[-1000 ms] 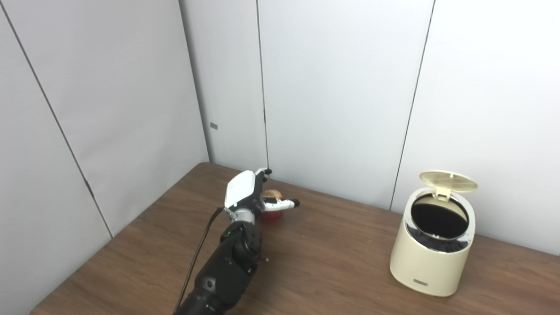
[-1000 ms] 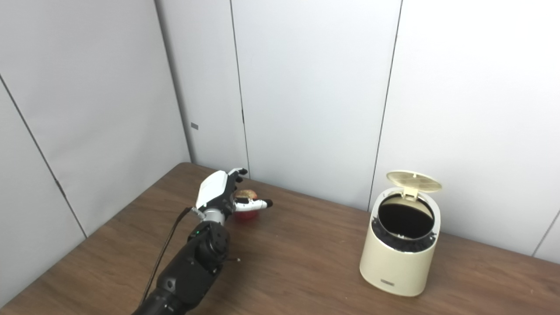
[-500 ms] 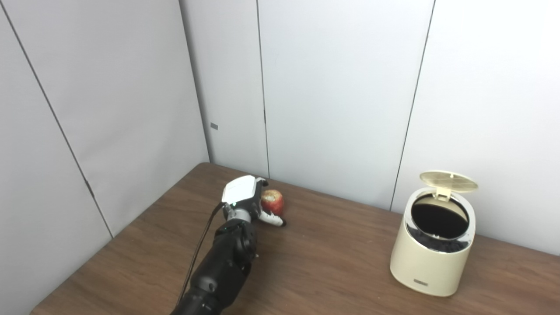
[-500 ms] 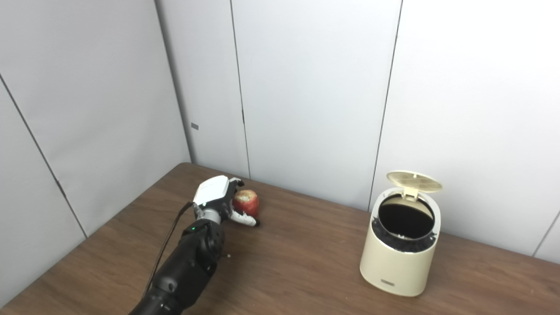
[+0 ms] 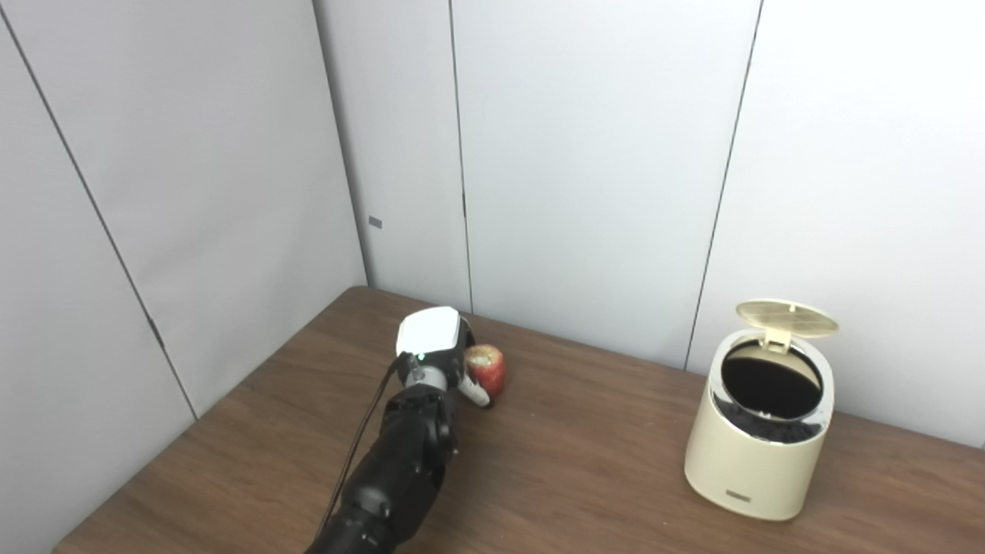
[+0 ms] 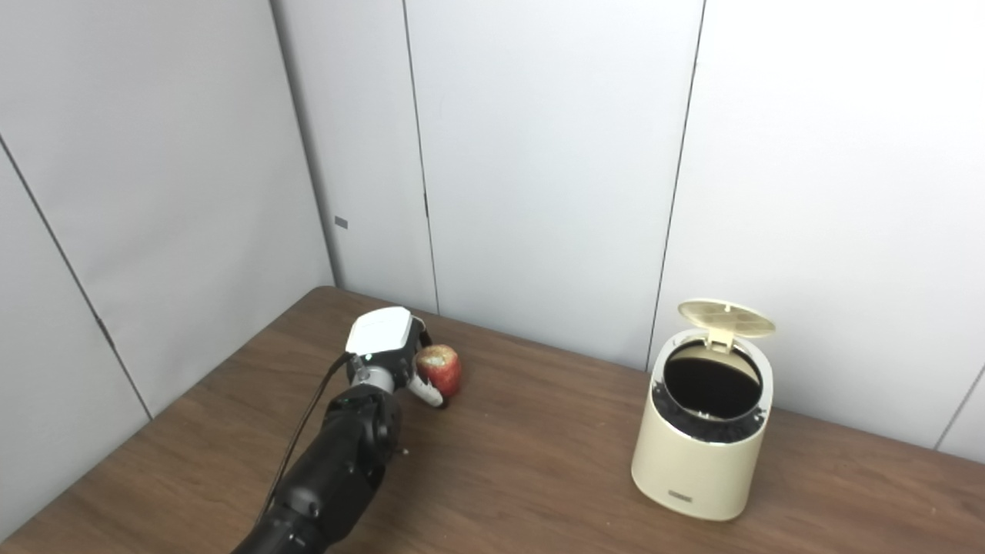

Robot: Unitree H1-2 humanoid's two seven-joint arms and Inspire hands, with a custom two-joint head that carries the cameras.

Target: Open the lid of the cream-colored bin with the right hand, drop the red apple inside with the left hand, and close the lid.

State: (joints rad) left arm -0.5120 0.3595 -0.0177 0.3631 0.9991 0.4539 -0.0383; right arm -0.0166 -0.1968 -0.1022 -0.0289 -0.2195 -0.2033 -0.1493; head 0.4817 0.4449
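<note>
Left of centre in the frame, the left hand (image 5: 435, 346) curls its fingers (image 5: 477, 392) around the red apple (image 5: 486, 369), gripping it low over the brown tabletop (image 5: 585, 462). At lower right, well apart from the apple, stands the cream-colored bin (image 5: 758, 442), its lid (image 5: 786, 318) tipped up and open. The right hand is out of sight
</note>
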